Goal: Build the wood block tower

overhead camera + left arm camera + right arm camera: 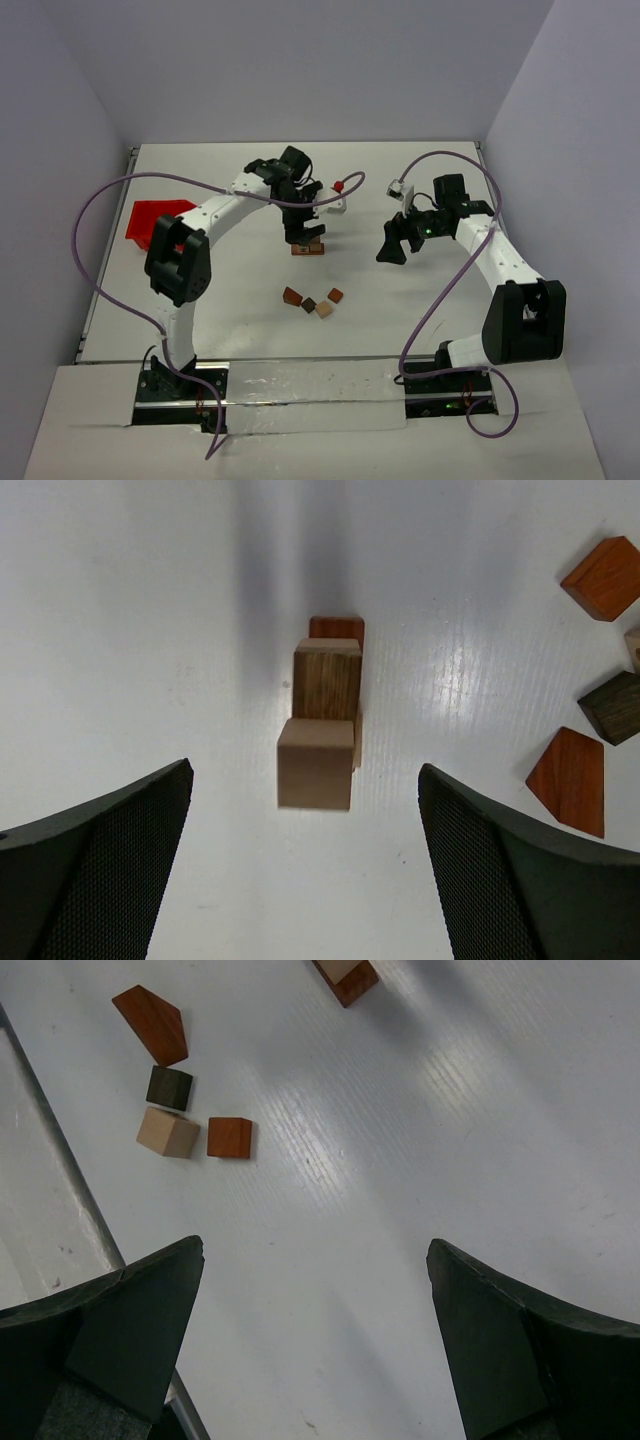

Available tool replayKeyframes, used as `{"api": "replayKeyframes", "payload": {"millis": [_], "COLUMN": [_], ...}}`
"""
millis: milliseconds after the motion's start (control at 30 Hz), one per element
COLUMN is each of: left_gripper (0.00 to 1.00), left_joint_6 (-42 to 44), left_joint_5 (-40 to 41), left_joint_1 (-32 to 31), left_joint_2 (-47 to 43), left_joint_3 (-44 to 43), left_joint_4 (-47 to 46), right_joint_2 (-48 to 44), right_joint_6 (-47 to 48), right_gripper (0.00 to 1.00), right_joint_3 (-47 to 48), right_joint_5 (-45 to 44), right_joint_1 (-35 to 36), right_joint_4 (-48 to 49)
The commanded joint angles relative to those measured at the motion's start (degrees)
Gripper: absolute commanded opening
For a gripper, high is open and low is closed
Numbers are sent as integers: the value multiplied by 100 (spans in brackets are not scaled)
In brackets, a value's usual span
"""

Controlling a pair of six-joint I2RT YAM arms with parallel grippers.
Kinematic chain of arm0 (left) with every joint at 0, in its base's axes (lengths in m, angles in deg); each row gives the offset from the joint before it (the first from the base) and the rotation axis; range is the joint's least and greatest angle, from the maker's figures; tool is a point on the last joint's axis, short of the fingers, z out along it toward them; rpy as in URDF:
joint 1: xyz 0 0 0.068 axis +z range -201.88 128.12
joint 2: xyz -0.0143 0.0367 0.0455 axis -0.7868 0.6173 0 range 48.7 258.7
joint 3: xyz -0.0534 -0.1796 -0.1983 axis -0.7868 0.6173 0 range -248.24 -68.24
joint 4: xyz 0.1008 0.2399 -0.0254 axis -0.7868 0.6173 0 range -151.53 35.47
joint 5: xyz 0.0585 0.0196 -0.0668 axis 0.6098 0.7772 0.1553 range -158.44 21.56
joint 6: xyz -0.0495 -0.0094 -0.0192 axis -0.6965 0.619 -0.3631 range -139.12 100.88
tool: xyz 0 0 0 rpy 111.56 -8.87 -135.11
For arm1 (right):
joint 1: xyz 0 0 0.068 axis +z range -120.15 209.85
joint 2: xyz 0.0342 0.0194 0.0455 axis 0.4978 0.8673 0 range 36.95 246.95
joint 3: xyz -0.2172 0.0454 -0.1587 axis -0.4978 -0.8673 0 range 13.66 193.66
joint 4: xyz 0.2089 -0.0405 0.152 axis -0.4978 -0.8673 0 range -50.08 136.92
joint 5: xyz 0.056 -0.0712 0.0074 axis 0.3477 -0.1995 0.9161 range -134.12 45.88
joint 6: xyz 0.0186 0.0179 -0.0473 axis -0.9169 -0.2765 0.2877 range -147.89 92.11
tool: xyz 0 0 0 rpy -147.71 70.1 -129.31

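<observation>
The wood block tower [308, 246] stands at mid-table: a reddish-brown base bar [337, 628] with a brown block [327, 677] and a tan block [316, 765] on it. My left gripper [303, 230] hangs right above it, open and empty [305, 870], touching nothing. Several loose wood blocks [313, 302] lie nearer the arms: a reddish wedge [152, 1024], a dark cube [169, 1087], a tan cube [167, 1132] and a reddish cube [230, 1137]. My right gripper [395, 245] is open and empty [315, 1330] over bare table to the right of the tower [346, 975].
A red plastic bin [155, 220] sits at the left side of the table. A small white object with a red ball [338, 190] lies behind the tower. Purple cables loop over both arms. The table's metal edge strip [60, 1160] shows in the right wrist view.
</observation>
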Motion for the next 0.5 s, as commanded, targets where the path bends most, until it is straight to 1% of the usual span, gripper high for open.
{"api": "replayKeyframes", "payload": {"millis": [0, 67, 100, 167, 233, 333, 367, 400, 467], "left_gripper": [99, 99, 99, 99, 99, 99, 99, 99, 99], "left_joint_6": [-189, -326, -465, -795, -1241, -1791, -1906, -1924, -1949], "left_joint_5": [-559, -844, -1127, -1659, -2229, -2698, -2871, -2909, -3181], "left_joint_1": [252, 584, 732, 1297, 1927, 2509, 2732, 2782, 3042], "left_joint_2": [-1039, -1381, -1574, -1925, -2331, -2958, -3111, -3219, -3436], "left_joint_3": [-182, -153, -116, 123, 386, 1132, 1422, 1489, 1772], "left_joint_4": [7, -51, -101, -431, -759, -1471, -1596, -1660, -1566], "right_joint_2": [-44, -67, -79, -165, -319, -468, -521, -532, -595], "right_joint_6": [50, 68, 85, 177, 263, 562, 650, 720, 905], "right_gripper": [100, 100, 100, 100, 100, 100, 100, 100, 100], "right_joint_3": [258, 238, 226, 156, 86, -27, -47, -65, -123], "right_joint_5": [-37, -126, -175, -364, -531, -835, -895, -941, -1044], "right_joint_1": [130, 223, 284, 536, 911, 1443, 1621, 1789, 2310], "right_joint_4": [-50, -57, -62, -58, -43, -128, -164, -172, -181]}}
